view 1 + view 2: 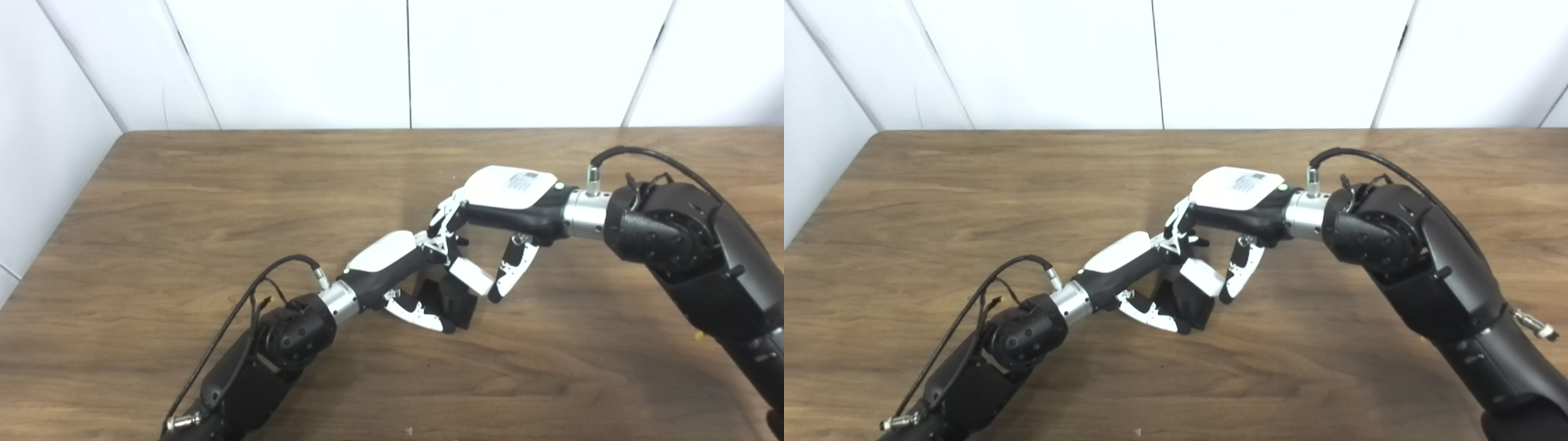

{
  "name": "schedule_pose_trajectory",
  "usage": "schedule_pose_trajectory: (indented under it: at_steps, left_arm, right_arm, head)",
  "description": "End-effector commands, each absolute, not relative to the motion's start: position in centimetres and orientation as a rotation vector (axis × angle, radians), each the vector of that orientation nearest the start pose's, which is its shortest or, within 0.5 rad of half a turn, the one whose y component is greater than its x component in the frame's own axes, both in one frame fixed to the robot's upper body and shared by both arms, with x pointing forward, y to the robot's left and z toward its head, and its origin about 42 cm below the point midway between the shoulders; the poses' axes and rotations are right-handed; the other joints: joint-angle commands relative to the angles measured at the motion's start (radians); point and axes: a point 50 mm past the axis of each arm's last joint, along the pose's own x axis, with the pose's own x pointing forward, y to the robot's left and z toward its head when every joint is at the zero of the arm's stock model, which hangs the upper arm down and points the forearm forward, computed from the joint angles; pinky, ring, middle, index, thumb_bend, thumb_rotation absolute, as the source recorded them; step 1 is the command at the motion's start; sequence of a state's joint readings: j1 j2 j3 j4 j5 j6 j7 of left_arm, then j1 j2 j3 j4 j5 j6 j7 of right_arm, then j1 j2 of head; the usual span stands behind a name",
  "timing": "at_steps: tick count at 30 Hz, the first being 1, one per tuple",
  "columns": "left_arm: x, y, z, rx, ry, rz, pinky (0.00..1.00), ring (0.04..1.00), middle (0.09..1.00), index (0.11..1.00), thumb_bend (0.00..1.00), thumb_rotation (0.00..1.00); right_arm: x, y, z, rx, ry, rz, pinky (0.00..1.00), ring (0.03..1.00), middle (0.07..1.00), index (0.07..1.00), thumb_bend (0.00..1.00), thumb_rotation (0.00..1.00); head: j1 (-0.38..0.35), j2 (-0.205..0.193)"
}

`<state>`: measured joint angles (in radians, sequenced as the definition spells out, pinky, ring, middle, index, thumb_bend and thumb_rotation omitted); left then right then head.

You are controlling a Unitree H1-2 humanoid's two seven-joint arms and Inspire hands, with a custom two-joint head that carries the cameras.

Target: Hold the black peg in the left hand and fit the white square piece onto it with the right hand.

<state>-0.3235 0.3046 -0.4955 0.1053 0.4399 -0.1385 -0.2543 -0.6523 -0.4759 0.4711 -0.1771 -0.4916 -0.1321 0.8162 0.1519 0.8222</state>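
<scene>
The left robot hand (392, 263) sits low over the middle of the desk (184, 202), its arm entering from the near left. Its fingers and thumb are closed around the black peg (456, 300), which rests at desk level just right of the palm. The right robot hand (508, 202) reaches in from the right, palm down, above and slightly beyond the left hand. Its fingers (450, 214) curl downward and its thumb (511, 272) points down toward the near side; between them it clamps the white square piece (471, 275). The white square piece is tilted and touches the top of the black peg; whether it is seated on the peg cannot be determined. The fingertips of both hands meet closely above the peg.
</scene>
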Motion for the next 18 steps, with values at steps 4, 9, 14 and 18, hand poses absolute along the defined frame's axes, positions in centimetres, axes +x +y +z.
schedule_pose_trajectory:
  at_steps: [4,9,14,18]
  left_arm:
    - [33.4,16.0,10.3,0.959,-0.121,-0.849,1.0,1.0,0.936,0.492,0.52,0.08]
    - [33.3,15.9,10.2,0.956,-0.12,-0.847,1.0,1.0,0.936,0.491,0.52,0.08]
    - [33.3,15.8,10.1,0.953,-0.12,-0.848,1.0,1.0,0.937,0.491,0.52,0.08]
    - [33.3,15.7,10.2,0.953,-0.119,-0.85,1.0,1.0,0.938,0.492,0.52,0.08]
  right_arm:
    - [38.0,-15.5,31.4,-1.405,-0.6,1.06,0.87,0.867,0.798,0.478,0.52,0.14]
    - [38.1,-15.2,31.1,-1.391,-0.588,1.054,0.88,0.874,0.801,0.478,0.52,0.14]
    - [38.3,-14.8,30.6,-1.378,-0.57,1.044,0.89,0.877,0.804,0.479,0.52,0.14]
    - [38.5,-14.4,30.0,-1.357,-0.57,1.029,0.88,0.869,0.803,0.479,0.52,0.14]
  head:
    - [0.001,0.001]
    - [-0.001,0.003]
    - [0.002,0.003]
    - [0.002,0.004]
